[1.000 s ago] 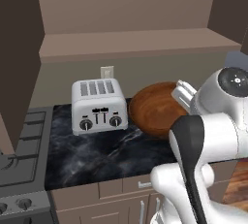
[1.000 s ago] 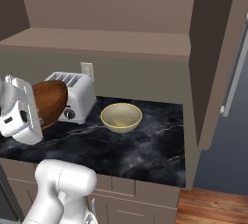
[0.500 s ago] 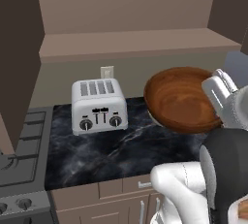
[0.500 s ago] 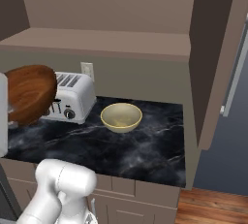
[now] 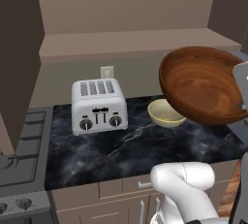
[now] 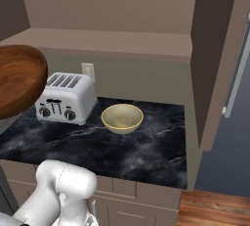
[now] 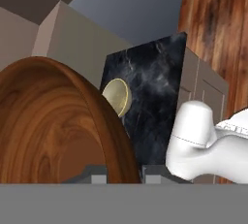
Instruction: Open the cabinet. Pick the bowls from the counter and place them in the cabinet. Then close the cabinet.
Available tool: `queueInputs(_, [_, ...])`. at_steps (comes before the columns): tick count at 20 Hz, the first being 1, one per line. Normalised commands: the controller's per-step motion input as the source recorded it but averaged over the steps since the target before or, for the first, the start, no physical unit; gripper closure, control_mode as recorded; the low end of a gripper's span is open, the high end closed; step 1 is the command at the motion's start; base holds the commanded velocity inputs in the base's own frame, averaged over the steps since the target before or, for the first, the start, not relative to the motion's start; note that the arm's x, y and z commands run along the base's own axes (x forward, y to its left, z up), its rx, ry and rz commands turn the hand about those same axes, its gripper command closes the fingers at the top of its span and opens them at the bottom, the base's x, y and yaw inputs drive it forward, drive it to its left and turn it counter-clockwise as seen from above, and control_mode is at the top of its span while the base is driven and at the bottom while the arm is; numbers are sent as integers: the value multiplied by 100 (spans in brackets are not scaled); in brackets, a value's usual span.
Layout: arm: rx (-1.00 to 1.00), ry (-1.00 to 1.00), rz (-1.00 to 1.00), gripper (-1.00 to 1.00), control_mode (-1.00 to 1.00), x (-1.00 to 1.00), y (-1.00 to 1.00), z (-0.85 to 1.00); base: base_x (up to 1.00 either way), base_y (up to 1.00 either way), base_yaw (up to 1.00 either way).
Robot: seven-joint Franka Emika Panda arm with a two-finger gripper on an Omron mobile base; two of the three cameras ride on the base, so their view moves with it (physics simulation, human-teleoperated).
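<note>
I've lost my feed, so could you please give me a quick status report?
Gripper shut on wooden bowl, lifted clear of counter. Cream bowl on counter beside toaster. Cabinet open, shelf unobstructed.

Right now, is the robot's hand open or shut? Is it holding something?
Gripper: shut on the wooden bowl's rim, bowl lifted off the counter.

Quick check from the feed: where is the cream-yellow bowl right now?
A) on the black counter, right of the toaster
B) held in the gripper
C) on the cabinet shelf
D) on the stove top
A: the cream-yellow bowl sits on the black counter just right of the toaster, while the gripper is shut on the wooden bowl, lifted above the counter.
</note>
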Motion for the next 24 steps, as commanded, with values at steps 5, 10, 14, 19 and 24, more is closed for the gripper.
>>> queueInputs(5, [1,-4,0,100,-100,8,0,15,0,0,0])
queueInputs(10, [0,-12,0,100,-100,19,0,7,0,0,0])
queueInputs(14, [0,-24,0,100,-100,31,0,0,0,0,0])
queueInputs(19, [0,-20,0,100,-100,47,0,0,0,0,0])
queueInputs(24, [0,-5,0,100,-100,55,0,0,0,0,0])
